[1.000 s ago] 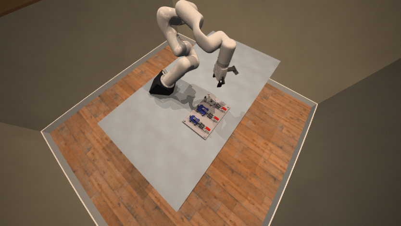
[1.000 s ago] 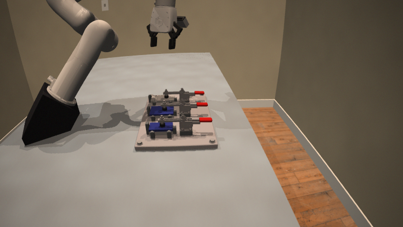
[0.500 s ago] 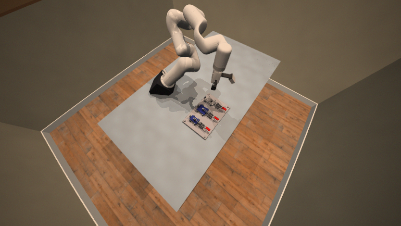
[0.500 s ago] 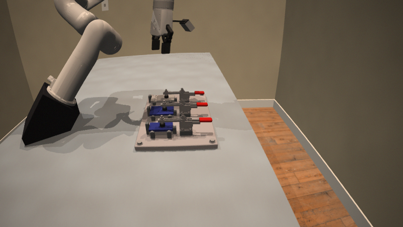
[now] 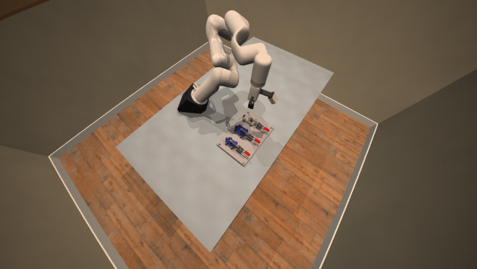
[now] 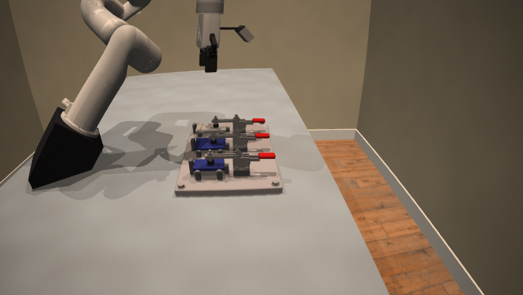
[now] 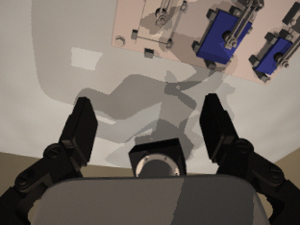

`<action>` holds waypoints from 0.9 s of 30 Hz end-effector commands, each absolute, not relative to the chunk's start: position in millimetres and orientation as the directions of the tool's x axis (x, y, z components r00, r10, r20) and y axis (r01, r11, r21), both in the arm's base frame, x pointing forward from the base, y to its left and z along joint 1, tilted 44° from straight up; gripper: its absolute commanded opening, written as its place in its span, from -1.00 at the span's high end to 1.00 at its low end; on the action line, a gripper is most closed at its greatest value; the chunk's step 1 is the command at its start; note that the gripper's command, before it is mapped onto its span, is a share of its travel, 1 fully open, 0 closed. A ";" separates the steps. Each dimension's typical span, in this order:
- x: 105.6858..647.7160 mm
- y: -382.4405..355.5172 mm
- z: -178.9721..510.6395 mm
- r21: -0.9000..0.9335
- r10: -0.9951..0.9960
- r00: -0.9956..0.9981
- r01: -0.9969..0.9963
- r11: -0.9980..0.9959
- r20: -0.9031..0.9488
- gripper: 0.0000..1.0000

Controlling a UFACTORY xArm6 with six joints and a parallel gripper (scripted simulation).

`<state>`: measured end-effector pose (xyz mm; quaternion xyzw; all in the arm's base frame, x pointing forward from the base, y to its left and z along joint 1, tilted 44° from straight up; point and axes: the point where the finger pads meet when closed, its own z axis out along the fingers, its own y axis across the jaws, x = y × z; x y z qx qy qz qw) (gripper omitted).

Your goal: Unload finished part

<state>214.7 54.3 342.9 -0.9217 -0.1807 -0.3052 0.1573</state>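
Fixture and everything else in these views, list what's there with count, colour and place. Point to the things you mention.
light pinkish base plate [image 5: 243, 160] [image 6: 226, 187] [image 7: 126, 29]: one, on the table
grey tabletop [image 5: 186, 186] [image 6: 146, 238] [image 7: 53, 62]: one, under the plate
blue rectangular blanks: two, in neighbouring nests
pale metallic finished part: one, in the end nest nearest the end effector
grey metal toggle clamps: three, one per nest, arms over the parts
red clamp handles: three, on the side away from the robot base
brown plank floor [image 5: 300, 166] [image 6: 402, 219]: one, around the table
white robot arm [image 5: 213, 82] [image 6: 106, 76]: one, beside the fixture
black robot base [image 5: 186, 105] [image 6: 62, 154]: one, on the table
black-fingered end effector [image 7: 147, 108]: one, open, above the table
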 end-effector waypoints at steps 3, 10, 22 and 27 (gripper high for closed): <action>214.7 54.0 343.8 -0.180 0.235 0.747 0.429 -0.885 0.621 -1.00; 220.5 41.3 339.3 -0.344 -0.015 0.805 0.237 -0.909 0.593 -1.00; 221.3 39.5 339.0 -0.364 -0.047 0.808 0.212 -0.907 0.587 -1.00; 221.3 39.5 339.0 -0.364 -0.048 0.808 0.211 -0.907 0.587 1.00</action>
